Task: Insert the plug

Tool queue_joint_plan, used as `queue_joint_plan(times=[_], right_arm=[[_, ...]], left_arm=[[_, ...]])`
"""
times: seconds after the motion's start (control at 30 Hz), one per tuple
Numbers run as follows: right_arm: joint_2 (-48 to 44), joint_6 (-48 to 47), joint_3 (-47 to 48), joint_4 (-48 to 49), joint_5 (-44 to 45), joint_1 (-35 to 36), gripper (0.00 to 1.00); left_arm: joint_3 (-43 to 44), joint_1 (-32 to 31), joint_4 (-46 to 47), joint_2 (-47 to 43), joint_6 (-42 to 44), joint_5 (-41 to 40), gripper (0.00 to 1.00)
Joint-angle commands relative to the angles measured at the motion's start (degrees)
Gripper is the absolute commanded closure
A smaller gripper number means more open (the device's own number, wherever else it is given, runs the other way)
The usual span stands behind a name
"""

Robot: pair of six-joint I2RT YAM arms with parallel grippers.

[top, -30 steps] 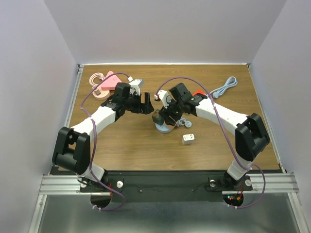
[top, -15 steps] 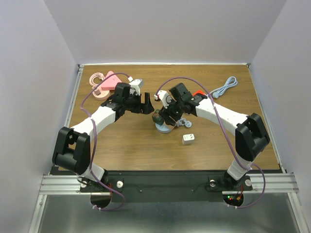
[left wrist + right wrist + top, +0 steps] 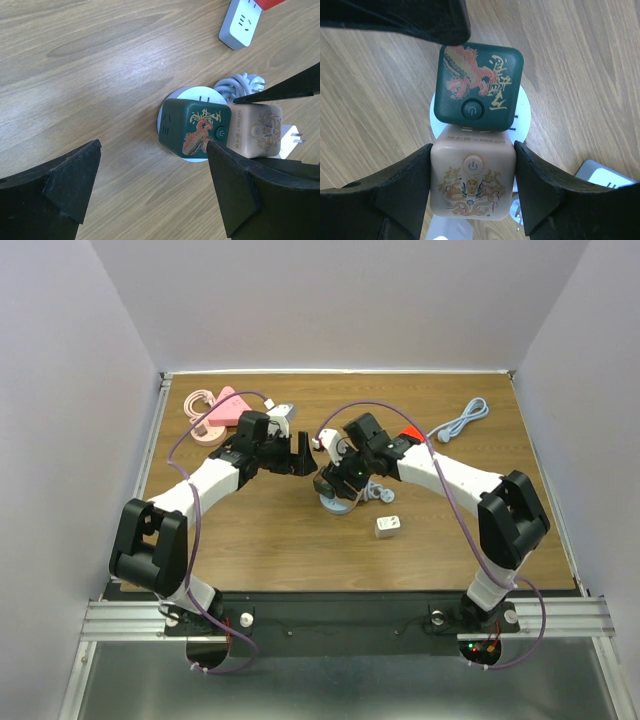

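Note:
My right gripper [image 3: 472,155] is shut on a beige cube plug [image 3: 472,187] with a gold dragon print. Its front face meets a dark green cube [image 3: 477,87] with a red dragon. Both hang over a round white socket base [image 3: 522,117]. In the top view the right gripper [image 3: 338,478] is mid-table, just above that base [image 3: 340,506]. My left gripper [image 3: 154,147] is open and empty, just left of the green cube [image 3: 195,127], its right finger [image 3: 235,185] close to it. In the top view the left gripper [image 3: 300,453] is close to the right one.
A grey-white power strip [image 3: 240,22] and a coiled grey cable [image 3: 235,85] lie behind the round base. In the top view there is a pink socket with cord [image 3: 222,410] at the far left, a pale blue cable [image 3: 462,423] at the far right, and a small white adapter [image 3: 388,527].
My right arm has shifted slightly left with the beige cube, closer to my left gripper. The left gripper has barely moved and stays open.

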Motion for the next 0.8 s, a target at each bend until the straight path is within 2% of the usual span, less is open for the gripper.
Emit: queue_joint_plan(times=[0.0,0.6,0.77], right_arm=[[1.93,-1.32,-0.44,0.62,2.49,0.35,1.00],[-5.46,4.13,-13.45,7.65,6.80,0.44,1.00],[-8.26,5.62,-17.39,13.18,7.07,0.44,1.00]], left_arm=[[-0.09,0.05,1.19,-0.06,0.52,0.53,0.01],[0.00,0.05,1.19,0.73,0.61,1.32,0.01],[0.00,0.05,1.19,0.20,0.61,0.88,0.01]])
